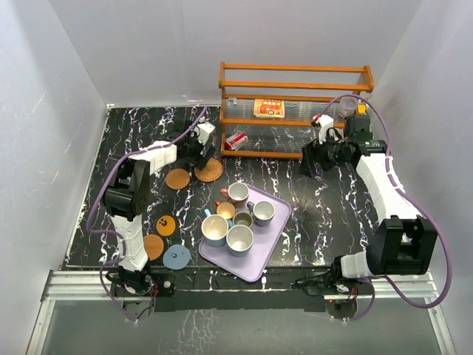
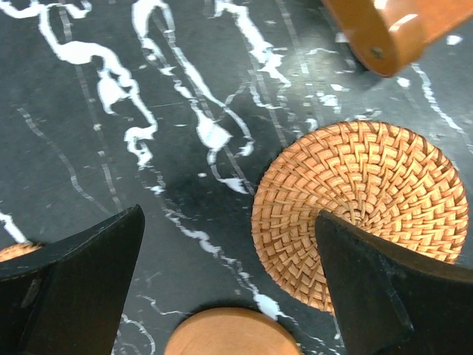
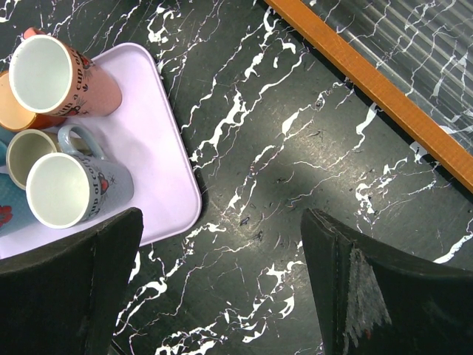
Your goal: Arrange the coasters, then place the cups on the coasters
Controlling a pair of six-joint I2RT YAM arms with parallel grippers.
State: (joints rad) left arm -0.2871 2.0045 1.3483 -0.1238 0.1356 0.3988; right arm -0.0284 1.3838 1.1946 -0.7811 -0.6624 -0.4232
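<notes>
Nearest the arm bases, a grey-blue coaster (image 1: 176, 257) and a plain orange coaster (image 1: 154, 246) lie side by side on the worktop (image 1: 325, 214), with a dotted orange coaster (image 1: 165, 225) just beyond. The cups (image 1: 238, 194) crowd the lilac tray (image 1: 275, 235) at centre. Farther back, the left pincer (image 2: 229, 251) hangs empty, jaws wide apart, over a rattan coaster (image 2: 369, 185) beside a second orange coaster (image 2: 230, 334). The right pincer (image 3: 222, 251), jaws apart and empty, hovers between tray and wooden shelf (image 1: 295, 70).
</notes>
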